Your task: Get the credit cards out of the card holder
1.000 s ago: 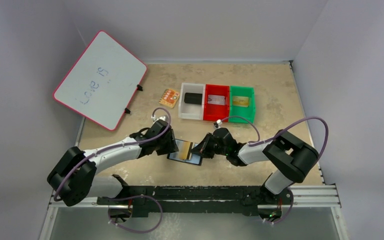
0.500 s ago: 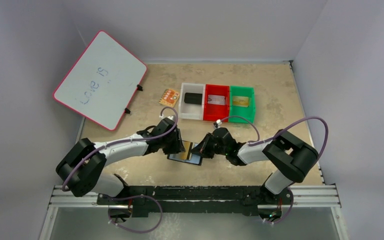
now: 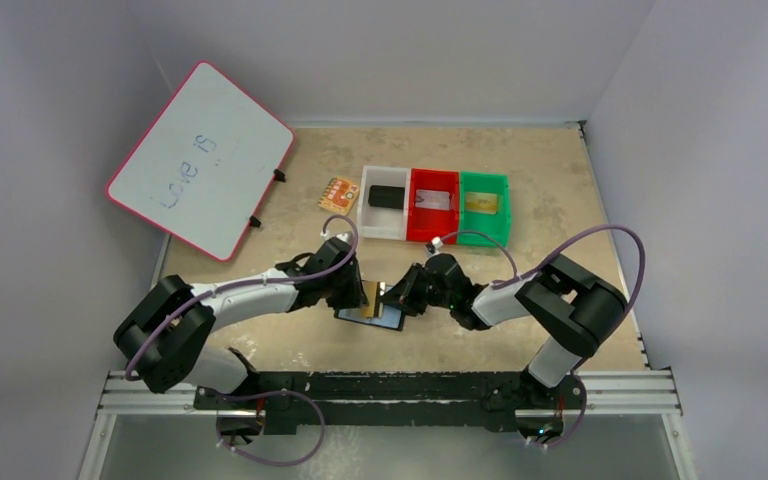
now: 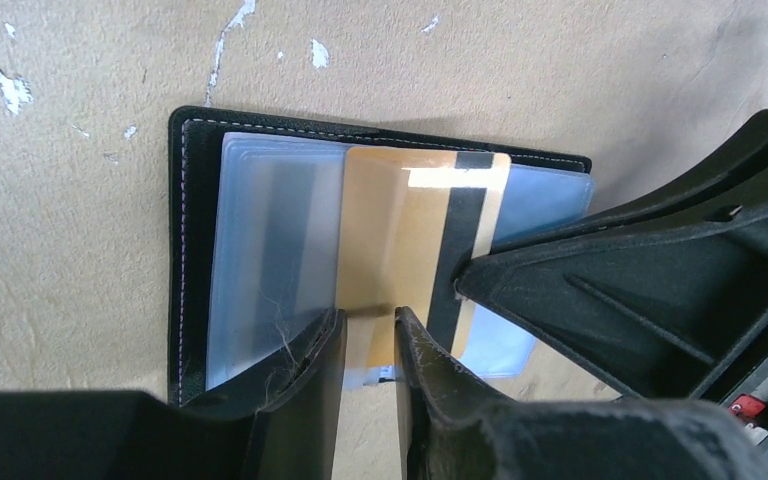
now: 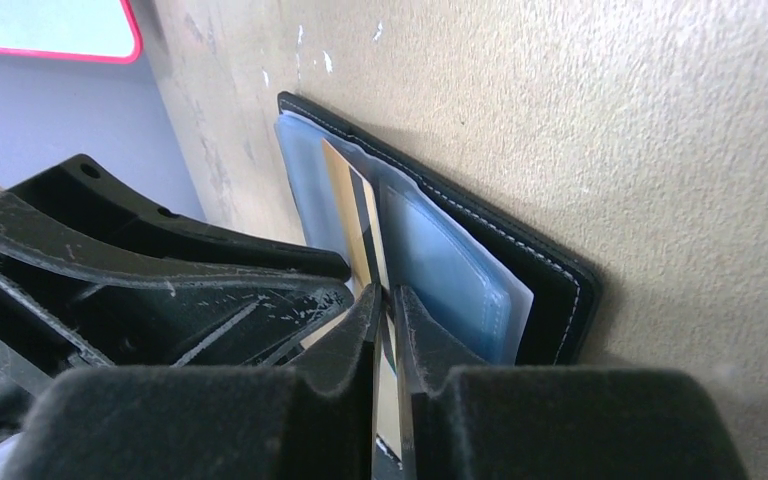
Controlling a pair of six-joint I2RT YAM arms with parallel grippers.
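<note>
The black card holder [image 3: 385, 321] [image 4: 192, 250] lies open on the table between the two arms, its pale blue sleeves facing up. A gold credit card [image 4: 400, 230] [image 5: 348, 200] with a black stripe sticks out of it. My right gripper [image 5: 385, 292] [image 3: 394, 298] is shut on the card's right edge, which shows edge-on between its pads. My left gripper [image 4: 368, 318] [image 3: 358, 296] hangs over the card's near left part. Its jaws stand a narrow gap apart and nothing is pinched between them.
Behind the holder stand a white bin [image 3: 364, 205] with a black block [image 3: 387, 196], a red bin [image 3: 412, 205] with a silver-grey card [image 3: 437, 200] and a green bin [image 3: 506, 210] with a gold-tan card [image 3: 482, 203]. An orange patterned piece [image 3: 339, 193] and a whiteboard [image 3: 200, 160] lie at the back left.
My left arm has reached right to the card holder and its jaws have narrowed. The right gripper has stayed on the gold card.
</note>
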